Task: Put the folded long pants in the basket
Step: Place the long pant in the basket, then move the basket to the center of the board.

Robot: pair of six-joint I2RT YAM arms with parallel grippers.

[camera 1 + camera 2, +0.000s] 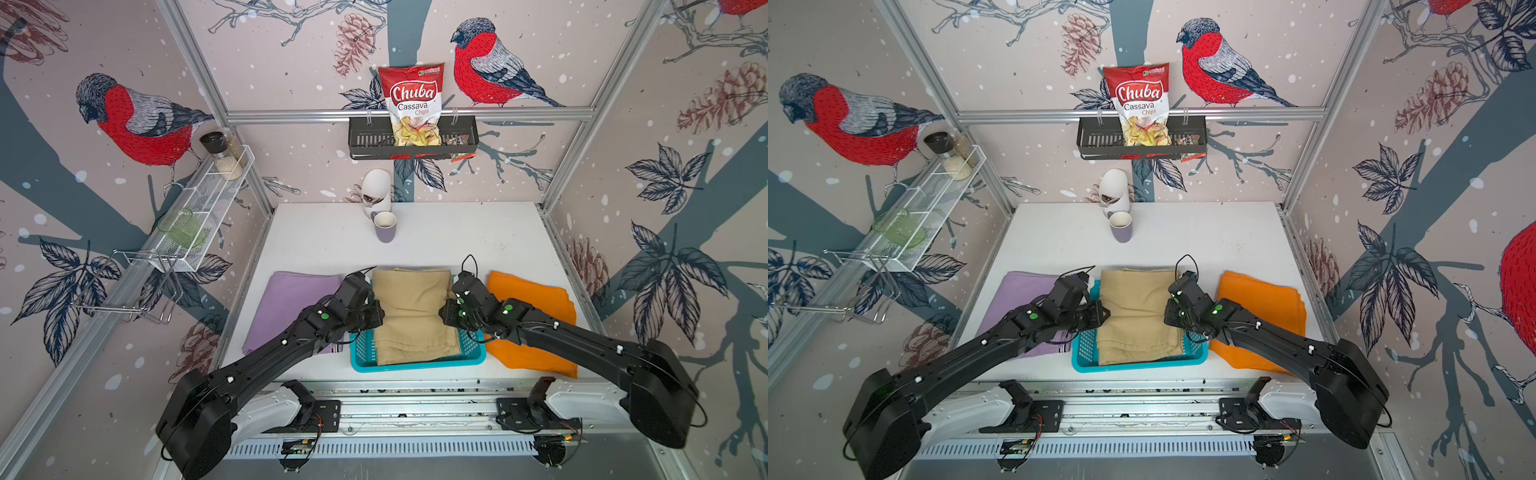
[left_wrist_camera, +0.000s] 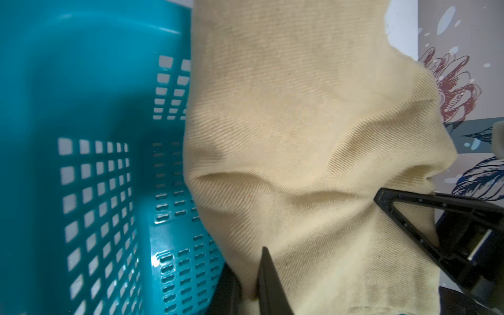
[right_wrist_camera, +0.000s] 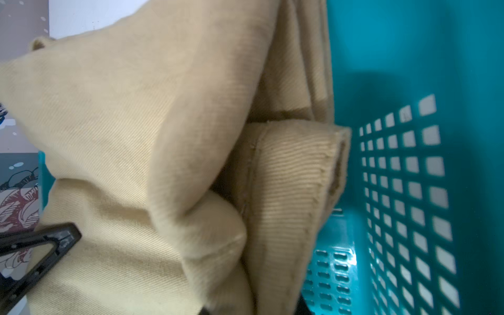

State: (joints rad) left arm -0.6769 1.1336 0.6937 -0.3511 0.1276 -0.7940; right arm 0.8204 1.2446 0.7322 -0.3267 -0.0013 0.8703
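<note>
The tan folded long pants (image 1: 411, 316) (image 1: 1136, 316) hang between my two grippers over the turquoise basket (image 1: 415, 366) (image 1: 1138, 366), their near end down inside it. My left gripper (image 1: 372, 311) (image 2: 252, 283) is shut on the cloth's left edge (image 2: 300, 136) beside the basket wall (image 2: 81, 109). On the right edge (image 3: 136, 136) my right gripper (image 1: 448, 311) is shut, its fingers almost buried in fabric, next to the basket wall (image 3: 409, 81). The lilac pants (image 1: 291, 307) (image 1: 1017, 291) lie flat on the table left of the basket, the orange pants (image 1: 532, 299) (image 1: 1262, 307) right of it.
A lilac cup (image 1: 385, 226) and a white vase (image 1: 376, 193) stand at the back of the table. A black wall rack (image 1: 365, 143) holds a chips bag (image 1: 411, 104). A white wire shelf (image 1: 208, 208) with jars and a green glass hangs on the left wall.
</note>
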